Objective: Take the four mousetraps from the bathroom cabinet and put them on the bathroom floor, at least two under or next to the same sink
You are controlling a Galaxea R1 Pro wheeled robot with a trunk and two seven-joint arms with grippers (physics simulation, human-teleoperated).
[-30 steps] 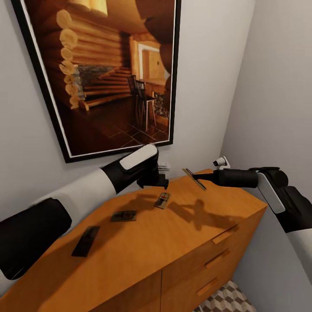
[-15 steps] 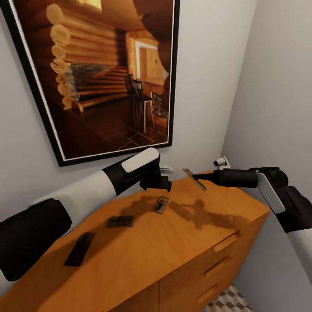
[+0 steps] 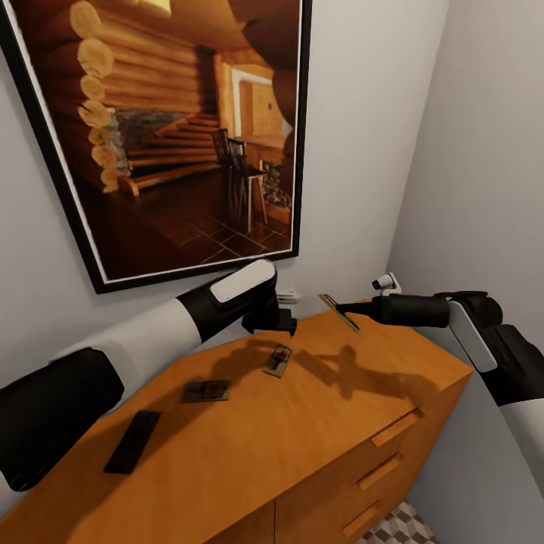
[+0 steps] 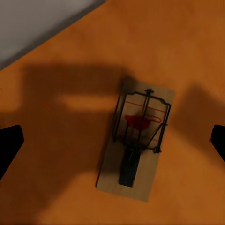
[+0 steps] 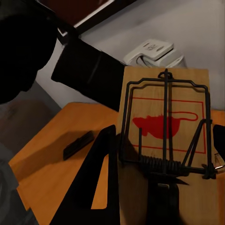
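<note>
The orange-brown cabinet [image 3: 317,423] has three mousetraps lying flat on its top: one [image 3: 278,360] near the back, one [image 3: 205,391] in the middle, and a dark one [image 3: 133,441] toward the left. My left gripper [image 3: 278,325] hovers open just above the back mousetrap [image 4: 138,145]. Its black fingertips [image 4: 8,145] stand wide apart on either side of the trap, not touching it. My right gripper [image 3: 349,307] is shut on a fourth mousetrap [image 3: 338,311], held in the air over the cabinet's back right part. That trap [image 5: 164,140] looms large beside a dark finger [image 5: 96,187].
A large framed picture [image 3: 181,128] hangs on the grey wall behind the cabinet, and a white wall socket [image 3: 287,295] sits just above the top. A second grey wall closes the corner at right. Drawer handles [image 3: 397,427] face front, with cube-pattern floor tiles [image 3: 400,525] below.
The whole view has shifted a little, so the camera moved. My left gripper has settled slightly lower over the back mousetrap. The right gripper keeps the same hold on its trap.
</note>
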